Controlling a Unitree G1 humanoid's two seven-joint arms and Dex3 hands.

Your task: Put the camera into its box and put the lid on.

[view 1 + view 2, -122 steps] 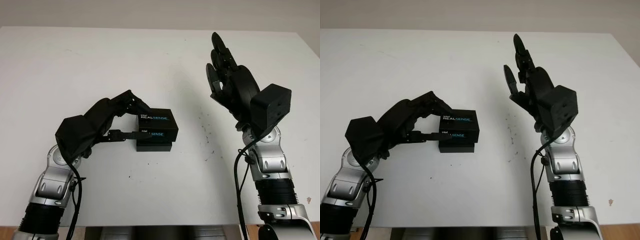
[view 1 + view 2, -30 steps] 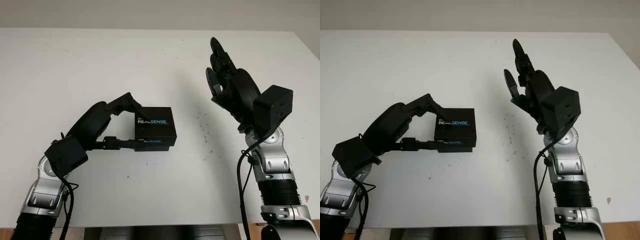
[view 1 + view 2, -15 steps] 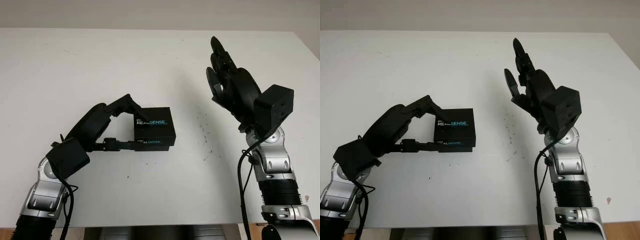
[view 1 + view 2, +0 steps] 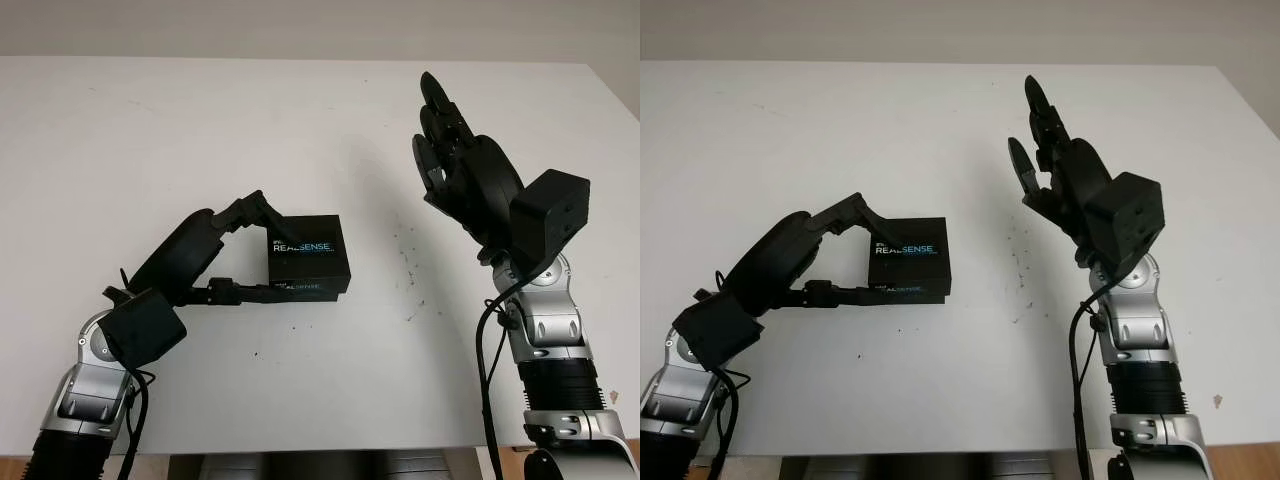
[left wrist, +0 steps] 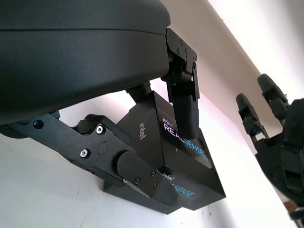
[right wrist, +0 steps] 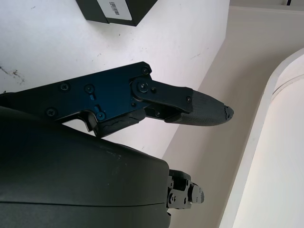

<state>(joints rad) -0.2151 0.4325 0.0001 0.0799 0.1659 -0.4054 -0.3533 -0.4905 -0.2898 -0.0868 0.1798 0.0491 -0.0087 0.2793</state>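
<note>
A black box (image 4: pixel 308 255) printed "RealSense" sits on the white table (image 4: pixel 180 130), left of centre, with its lid down on the base. My left hand (image 4: pixel 275 262) is at the box's left end. One finger (image 5: pixel 183 102) lies on the lid's top and the thumb (image 5: pixel 137 173) runs along the box's near side. The camera is hidden from sight. My right hand (image 4: pixel 432 130) is held up over the right half of the table, open and apart from the box (image 6: pixel 116 8).
Small dark specks (image 4: pixel 408 262) mark the table between the box and the right arm. The table's far edge meets a pale wall (image 4: pixel 300 25). Its right edge (image 4: pixel 610 100) runs close to the right arm.
The lid, earlier skewed above the base, still sits a little askew on it. My left wrist has drawn back toward the lower left with fingers still on the box. The right hand barely moved.
</note>
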